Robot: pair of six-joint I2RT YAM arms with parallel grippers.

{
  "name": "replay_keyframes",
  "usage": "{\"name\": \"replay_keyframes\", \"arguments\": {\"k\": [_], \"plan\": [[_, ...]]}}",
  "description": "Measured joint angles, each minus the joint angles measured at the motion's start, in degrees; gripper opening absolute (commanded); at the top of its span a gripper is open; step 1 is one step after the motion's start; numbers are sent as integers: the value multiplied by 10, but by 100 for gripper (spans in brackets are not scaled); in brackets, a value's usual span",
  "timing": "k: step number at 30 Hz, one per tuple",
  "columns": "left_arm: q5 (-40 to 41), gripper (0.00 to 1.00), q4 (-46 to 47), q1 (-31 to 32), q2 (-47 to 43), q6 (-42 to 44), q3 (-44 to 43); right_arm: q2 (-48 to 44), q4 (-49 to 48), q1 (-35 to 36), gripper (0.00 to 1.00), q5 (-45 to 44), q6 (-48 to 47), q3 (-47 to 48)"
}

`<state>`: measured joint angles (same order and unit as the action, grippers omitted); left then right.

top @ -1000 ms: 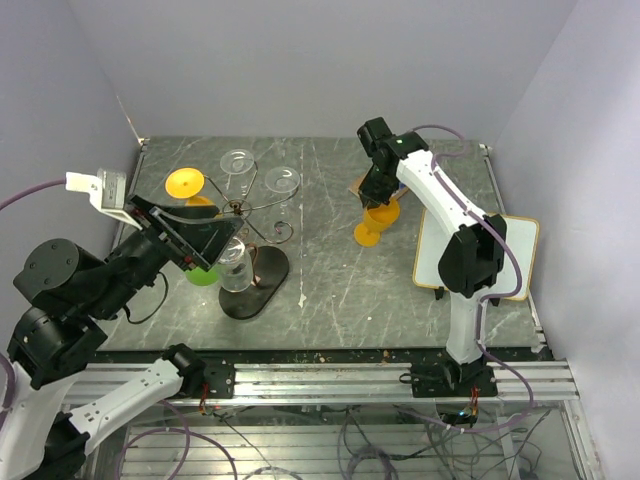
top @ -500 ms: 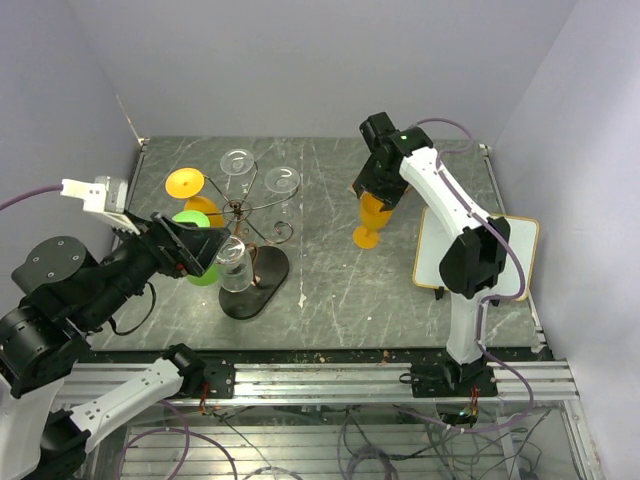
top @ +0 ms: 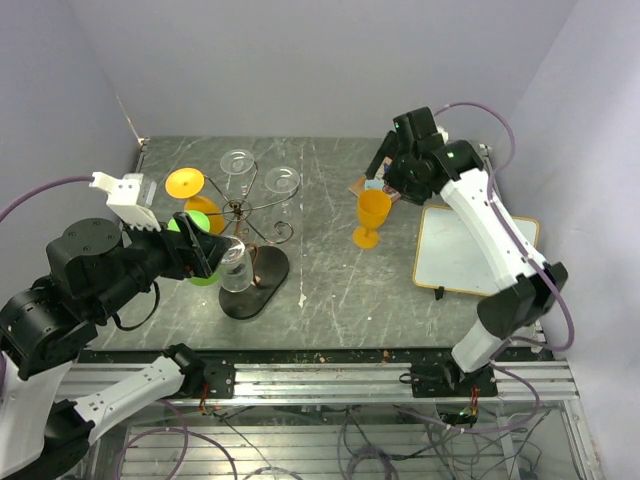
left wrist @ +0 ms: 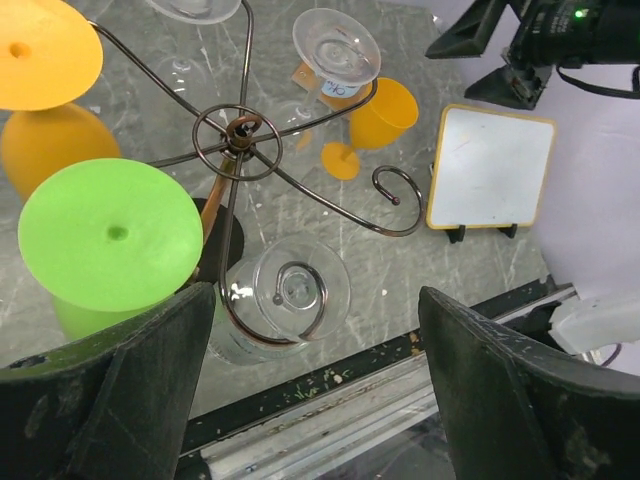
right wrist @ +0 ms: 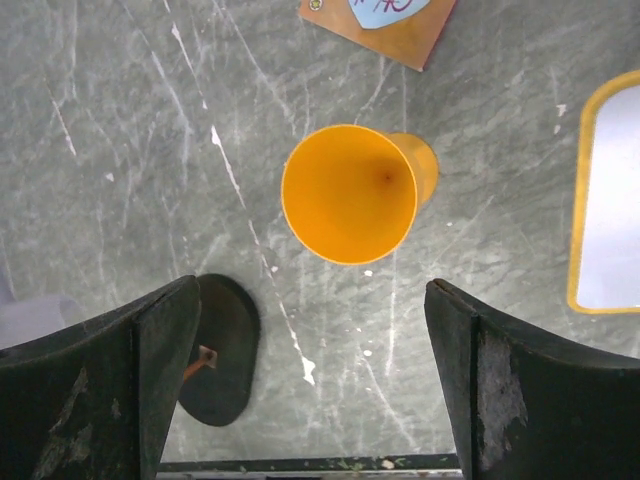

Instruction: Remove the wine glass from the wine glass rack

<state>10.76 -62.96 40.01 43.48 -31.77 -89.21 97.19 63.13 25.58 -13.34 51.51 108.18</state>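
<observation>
Left end effector (left wrist: 315,330): I am holding it wide open, gripping nothing, hovering over the near side of the wine glass rack (left wrist: 240,133).
Clear glass (left wrist: 285,295): is hanging bowl-down from the rack's nearest arm, below my spread fingers.
Green glass (left wrist: 110,235): is hanging bowl-down on the rack's near-left arm, just beside the clear glass.
Hanging orange glass (left wrist: 40,50): is hanging on the rack's far-left arm.
Orange wine glass (right wrist: 348,193): is standing upright on the worktop (right wrist: 120,130), off the rack and well apart to its right.
Right end effector (right wrist: 310,300): I am holding it open and empty, hovering over the orange wine glass without touching it.
White board (top: 470,250): is sitting farther right of the rack than the orange wine glass.
</observation>
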Motion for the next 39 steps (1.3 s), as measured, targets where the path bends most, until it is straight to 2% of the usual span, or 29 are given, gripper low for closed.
{"name": "replay_keyframes", "arguments": {"k": [4,11,17,23,33,39], "plan": [[-7,88,-11,0,17,41,-14,-74,-77,0,92,25,-61,-105],[-40,84,-29,0,91,113,-48,-188,-229,0,92,126,-190,-257],[-46,81,-49,0,137,124,-49,-244,-291,-1,93,141,-233,-282],[-46,75,-62,0,114,116,-38,-245,-308,-1,93,145,-246,-304],[-46,88,-76,0,101,125,-23,-236,-315,-1,94,153,-249,-322],[-47,85,-66,0,99,154,-11,-236,-317,-2,94,153,-249,-338]]}}
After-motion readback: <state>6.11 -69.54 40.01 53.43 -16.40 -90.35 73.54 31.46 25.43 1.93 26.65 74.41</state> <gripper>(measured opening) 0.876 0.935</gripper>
